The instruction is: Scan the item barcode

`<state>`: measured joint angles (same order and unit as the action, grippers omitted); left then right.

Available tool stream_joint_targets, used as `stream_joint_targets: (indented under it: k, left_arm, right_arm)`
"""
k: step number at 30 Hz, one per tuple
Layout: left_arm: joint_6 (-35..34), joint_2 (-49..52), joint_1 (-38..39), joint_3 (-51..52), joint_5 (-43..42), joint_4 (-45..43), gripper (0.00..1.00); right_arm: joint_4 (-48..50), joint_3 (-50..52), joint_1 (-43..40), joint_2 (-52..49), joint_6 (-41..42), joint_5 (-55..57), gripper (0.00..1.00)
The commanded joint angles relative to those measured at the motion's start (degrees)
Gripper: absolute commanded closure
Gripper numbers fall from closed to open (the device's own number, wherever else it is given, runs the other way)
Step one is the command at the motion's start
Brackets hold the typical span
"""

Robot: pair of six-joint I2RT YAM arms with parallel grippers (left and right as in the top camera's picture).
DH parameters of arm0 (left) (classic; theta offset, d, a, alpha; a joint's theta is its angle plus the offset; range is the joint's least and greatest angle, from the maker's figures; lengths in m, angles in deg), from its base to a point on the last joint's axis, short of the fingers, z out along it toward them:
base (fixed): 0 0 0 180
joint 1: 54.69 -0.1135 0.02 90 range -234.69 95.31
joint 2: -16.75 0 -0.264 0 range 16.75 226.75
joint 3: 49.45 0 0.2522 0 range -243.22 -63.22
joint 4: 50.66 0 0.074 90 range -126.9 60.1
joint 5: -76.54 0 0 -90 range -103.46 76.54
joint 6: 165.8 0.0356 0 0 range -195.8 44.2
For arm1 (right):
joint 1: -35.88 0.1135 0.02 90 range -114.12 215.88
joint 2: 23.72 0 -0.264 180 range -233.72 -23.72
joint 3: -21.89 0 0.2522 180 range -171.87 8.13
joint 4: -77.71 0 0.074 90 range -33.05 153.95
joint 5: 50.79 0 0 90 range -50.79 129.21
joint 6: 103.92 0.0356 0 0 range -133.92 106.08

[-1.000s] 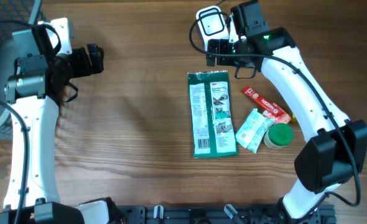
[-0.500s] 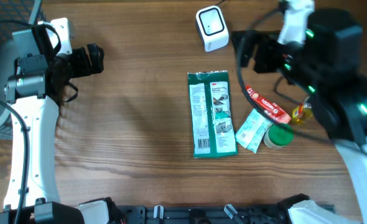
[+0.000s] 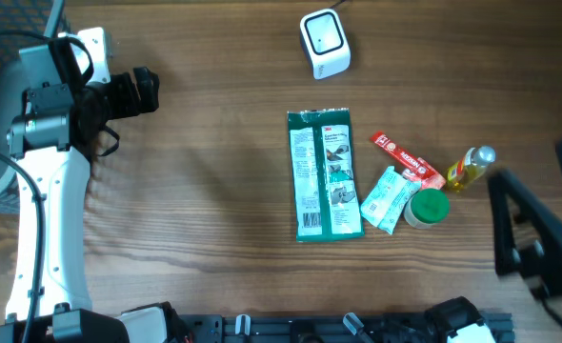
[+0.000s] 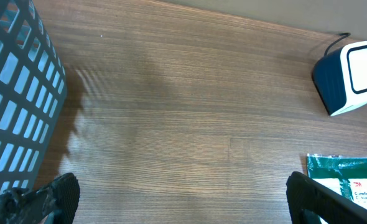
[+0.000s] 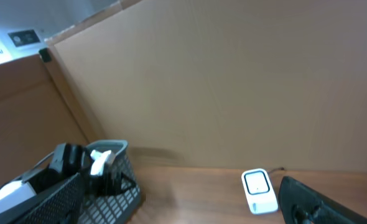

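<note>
Since the right gripper (image 3: 524,233) (blurred) and left gripper (image 4: 183,202) both stand spread and empty, the green packet (image 3: 326,173) — lying flat, centre, short of the scanner (image 3: 324,43) — likely handles light, floppy, slick; pinch a long edge, clear of its barcode (image 3: 310,221).

The table (image 3: 195,210) beneath me is brown wood with fine straight grain and a matt finish. The scanner (image 3: 324,43) has a smooth white plastic shell with a slight sheen. The green packet (image 3: 325,174) is glossy plastic film, as are the red sachet (image 3: 407,159) and the pale wrapper (image 3: 388,198). The small bottle (image 3: 470,170) looks clear, with a shiny silver cap. The basket (image 4: 49,57) is dark matt mesh. My left arm (image 3: 48,191) has a smooth white casing and matt black joints.
</note>
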<state>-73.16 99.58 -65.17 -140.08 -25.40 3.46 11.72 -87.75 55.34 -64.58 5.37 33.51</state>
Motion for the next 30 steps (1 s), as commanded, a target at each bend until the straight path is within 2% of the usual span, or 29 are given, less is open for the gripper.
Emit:
stream_joint_targets:
  k: [1, 7, 10, 12, 16, 19, 22, 27, 30]
  left_arm:
    - [-0.55, 0.44, 0.09, -0.39, -0.9, 0.0, 0.0]
    - [-0.55, 0.44, 0.09, -0.39, -0.9, 0.0, 0.0]
    - [-0.55, 0.44, 0.09, -0.39, -0.9, 0.02, 0.0]
    - [-0.55, 0.44, 0.09, -0.39, -0.9, 0.02, 0.0]
    - [-0.55, 0.44, 0.09, -0.39, -0.9, 0.0, 0.0]
    - [-0.55, 0.44, 0.11, -0.39, -0.9, 0.02, 0.0]
    - [-0.55, 0.44, 0.09, -0.39, -0.9, 0.0, 0.0]
    - [-0.55, 0.44, 0.09, -0.39, -0.9, 0.02, 0.0]
    - [-0.55, 0.44, 0.09, -0.39, -0.9, 0.0, 0.0]
  right_arm:
    - [-5.33, -0.39, 0.17, 5.97, 0.22, 1.16, 0.0]
    - [-15.02, 0.04, 0.15, 17.57, 0.15, 10.1, 0.0]
    - [-12.46, 4.74, -1.01, 22.75, -3.08, 14.93, 0.0]
    - [-0.94, 13.33, -2.38, 27.45, -11.08, 12.13, 0.0]
    - [25.83, 30.58, -4.26, 33.57, -25.92, -0.52, 0.0]
    - [45.97, 43.47, -4.61, 35.69, -29.0, -3.63, 0.0]
    - [61.77, 55.69, -4.61, 37.13, -29.79, -3.61, 0.0]
    - [77.22, 69.72, -4.66, 40.68, -29.81, -4.42, 0.0]
    - [80.24, 74.1, -4.98, 40.61, -29.7, -4.96, 0.0]
